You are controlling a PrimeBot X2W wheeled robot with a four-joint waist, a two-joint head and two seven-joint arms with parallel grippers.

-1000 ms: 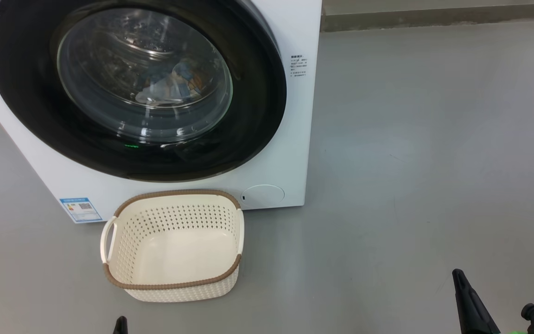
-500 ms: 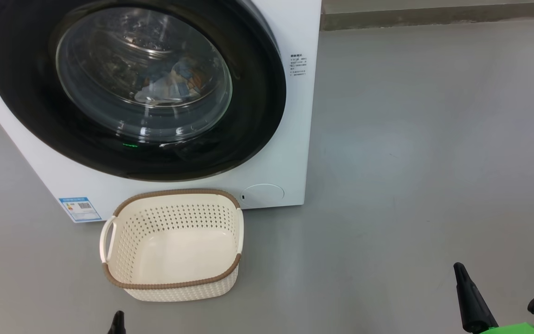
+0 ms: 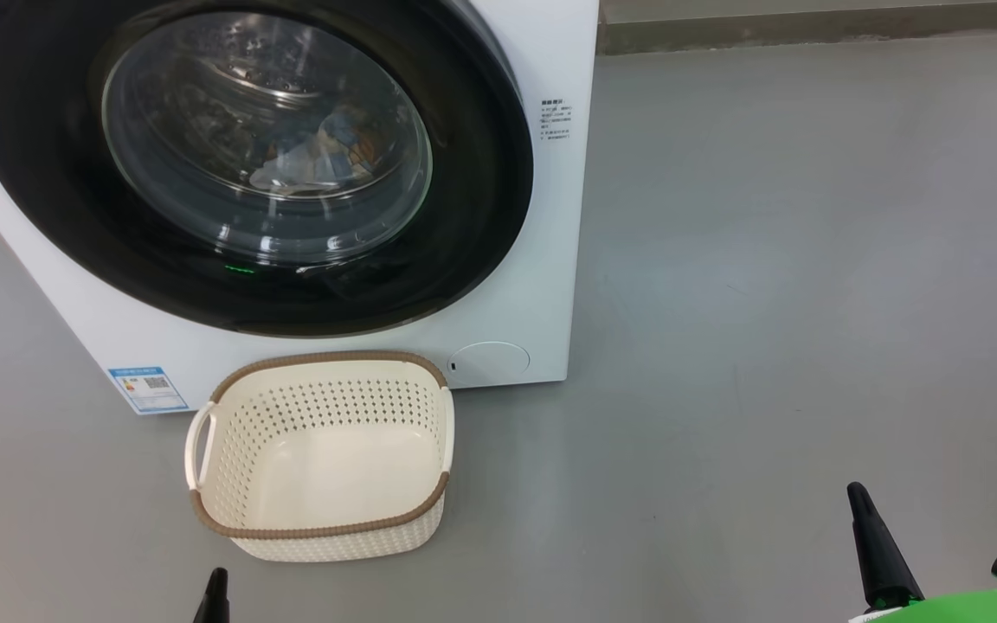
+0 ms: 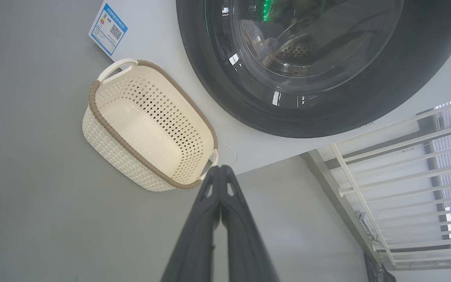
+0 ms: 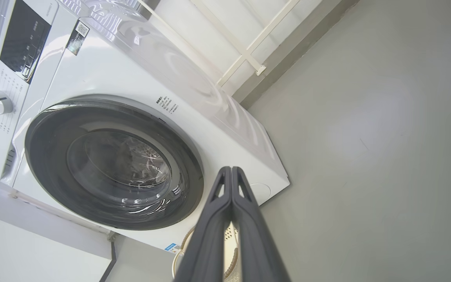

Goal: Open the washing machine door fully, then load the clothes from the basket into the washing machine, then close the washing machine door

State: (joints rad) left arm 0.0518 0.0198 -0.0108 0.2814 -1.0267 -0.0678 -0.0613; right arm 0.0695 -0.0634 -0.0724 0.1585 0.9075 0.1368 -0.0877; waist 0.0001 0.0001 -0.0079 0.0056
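The white washing machine (image 3: 550, 285) stands at the upper left with its round black door (image 3: 472, 216) shut flat against the front. Through the glass I see the light blue clothes (image 3: 325, 156) lying inside the drum. On the floor in front of the machine sits the cream basket (image 3: 325, 459), with nothing in it. My left gripper (image 3: 215, 597) pokes up at the bottom edge, just below the basket, shut and holding nothing. My right gripper (image 3: 872, 541) is at the lower right over bare floor, shut too. The wrist views show both finger pairs, left gripper (image 4: 220, 172) and right gripper (image 5: 231, 174), pressed together.
Grey floor (image 3: 793, 260) spreads to the right of the machine up to a skirting board (image 3: 810, 30). A blue label sticker (image 3: 146, 389) and a round flap (image 3: 490, 360) mark the machine's lower front. A white railing (image 4: 405, 156) stands beyond the machine.
Both grippers have crept a little higher in the head view. The picture has shifted slightly. Door, basket and clothes stay as they were.
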